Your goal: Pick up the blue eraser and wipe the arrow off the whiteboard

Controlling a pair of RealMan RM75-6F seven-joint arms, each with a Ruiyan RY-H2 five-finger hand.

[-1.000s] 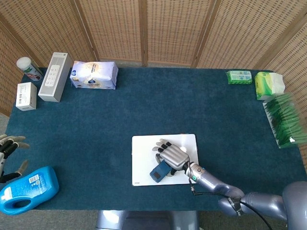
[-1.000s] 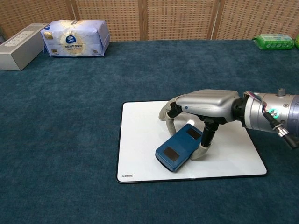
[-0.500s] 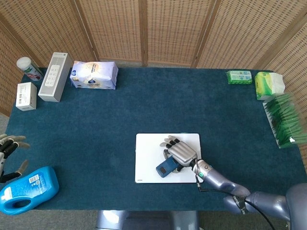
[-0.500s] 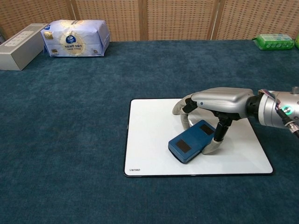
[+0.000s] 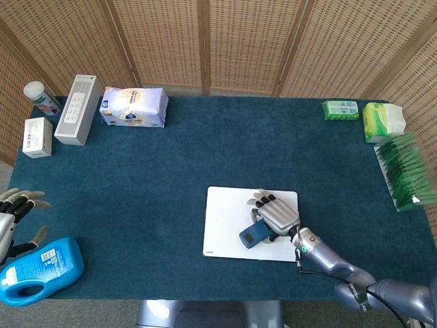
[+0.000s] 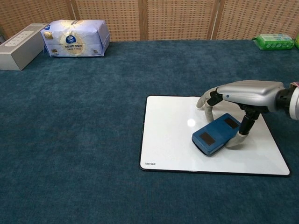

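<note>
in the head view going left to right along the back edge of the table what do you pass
White bottle → small white box → grey power strip box → tissue pack → green packet → light green tissue pack

Woven wicker screen panels [image 5: 239, 44] behind a table [image 5: 171, 164] covered in dark teal carpet.

I work at a staged test bench rather than a lived-in room: a tabletop [image 5: 205, 150] covered edge to edge in dark teal carpet, closed off behind by woven rattan screens [image 5: 205, 41]. Household goods sit spaced along its margins like props: a tissue pack [image 5: 134, 106], white boxes [image 5: 37, 137], a power strip [image 5: 79, 109], green packets [image 5: 340, 110], a blue detergent bottle [image 5: 41, 270].
</note>
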